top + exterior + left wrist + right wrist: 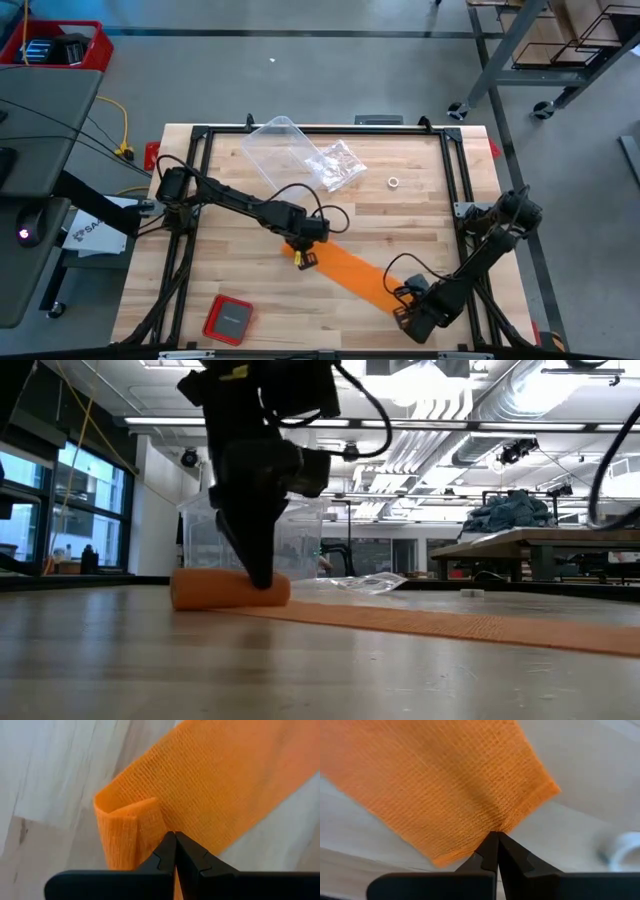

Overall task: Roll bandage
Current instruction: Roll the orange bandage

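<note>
Rolling has just begun: we have the left gripper (304, 255) clenched at the first curled turn of the bright orange woven fabric bandage (352, 271) lying across the wooden table (400, 215). The right gripper (404, 303) pins the far end, also clenched. Next we need to turn the roll along the strip while keeping tension.

Wooden table (250, 290), crinkled clear plastic bag (300, 155) near its far edge, small white ring (394, 183) just beside — red square case (228, 319) at the near edge

light: bright overhead strips | shadows: soft | low view foreground: blurred
</note>
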`<state>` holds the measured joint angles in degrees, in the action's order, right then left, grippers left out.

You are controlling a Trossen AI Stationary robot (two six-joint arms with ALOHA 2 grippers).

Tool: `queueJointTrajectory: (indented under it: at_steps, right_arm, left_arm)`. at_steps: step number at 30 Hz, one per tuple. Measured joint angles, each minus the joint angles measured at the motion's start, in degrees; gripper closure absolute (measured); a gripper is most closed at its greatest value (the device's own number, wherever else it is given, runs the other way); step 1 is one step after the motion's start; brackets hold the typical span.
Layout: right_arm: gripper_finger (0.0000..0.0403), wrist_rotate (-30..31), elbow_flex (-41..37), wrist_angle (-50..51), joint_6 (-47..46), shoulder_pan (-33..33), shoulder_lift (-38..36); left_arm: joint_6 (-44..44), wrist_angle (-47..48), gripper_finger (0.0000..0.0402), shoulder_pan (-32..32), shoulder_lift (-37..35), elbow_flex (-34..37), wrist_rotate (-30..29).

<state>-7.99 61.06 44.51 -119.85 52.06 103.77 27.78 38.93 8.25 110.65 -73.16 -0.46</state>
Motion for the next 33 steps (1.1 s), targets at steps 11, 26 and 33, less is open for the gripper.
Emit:
queueJointTrajectory:
  at_steps: [11, 26, 33]
  right_arm:
    - [0.0403, -4.72, -0.04, 4.95, -1.12, 4.64, 0.07]
    - [0.0403, 10.84, -0.04, -9.37, 1.21, -1.45, 0.53]
    - [0.0403, 17.87, 0.22, -29.93, 17.55, -17.46, 6.52]
  left_arm:
    - [0.97, 5.24, 0.0402, -1.60, -3.81, 1.39, -3.36]
    - [2.06, 6.45, 0.0402, -1.99, -8.68, 1.33, -7.32]
    - [0.08, 6.72, 0.0402, -2.13, -10.12, 1.24, -8.00]
